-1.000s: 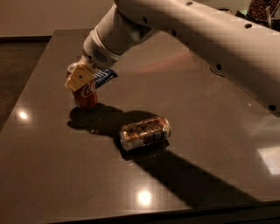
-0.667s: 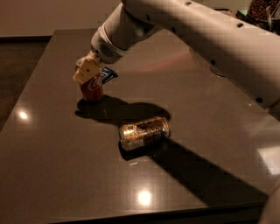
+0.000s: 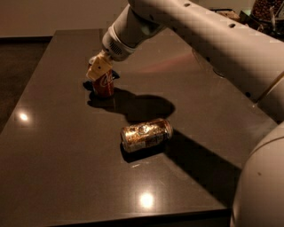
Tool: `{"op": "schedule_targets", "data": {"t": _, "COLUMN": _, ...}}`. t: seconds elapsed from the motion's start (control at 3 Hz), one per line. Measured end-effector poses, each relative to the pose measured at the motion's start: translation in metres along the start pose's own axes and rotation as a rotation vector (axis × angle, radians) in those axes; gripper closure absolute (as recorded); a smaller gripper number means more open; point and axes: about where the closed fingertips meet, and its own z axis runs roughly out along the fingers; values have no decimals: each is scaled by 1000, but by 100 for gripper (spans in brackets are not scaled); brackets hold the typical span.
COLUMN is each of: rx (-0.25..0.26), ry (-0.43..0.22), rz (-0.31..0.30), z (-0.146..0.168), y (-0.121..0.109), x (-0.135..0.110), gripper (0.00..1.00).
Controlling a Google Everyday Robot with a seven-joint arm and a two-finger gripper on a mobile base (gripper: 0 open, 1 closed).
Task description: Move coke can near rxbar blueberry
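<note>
The red coke can [image 3: 104, 85] stands upright on the dark table [image 3: 53, 146], left of centre toward the back. My gripper [image 3: 99, 69] reaches down from the upper right, and its tan fingers [image 3: 96, 71] are opening at the can's top. The rxbar blueberry [image 3: 115, 74] shows only as slivers of dark blue wrapper just behind the can, to its left and right. The can and the gripper hide most of it.
A gold-and-silver patterned can [image 3: 146, 134] lies on its side near the table's middle, in front and to the right of the coke can. My white arm [image 3: 213, 40] spans the upper right. Dark containers [image 3: 266, 13] stand at the back right corner.
My gripper has pushed the coke can a little to the right and back across the table, so that it now stands right against the blue bar. The patterned can has not moved.
</note>
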Motion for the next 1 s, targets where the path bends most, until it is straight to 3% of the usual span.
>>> {"op": "schedule_targets", "data": {"t": 0.33, "rx": 17, "ry": 16, "rz": -3, "z": -5, "y": -11, "x": 17, "gripper": 35}}
{"op": "schedule_targets", "data": {"t": 0.67, "rx": 15, "ry": 17, "rz": -4, "z": -3, "y": -11, "x": 17, "gripper": 13}}
{"op": "schedule_targets", "data": {"t": 1.0, "rx": 12, "ry": 18, "rz": -5, "z": -2, "y": -10, "x": 17, "gripper": 0}}
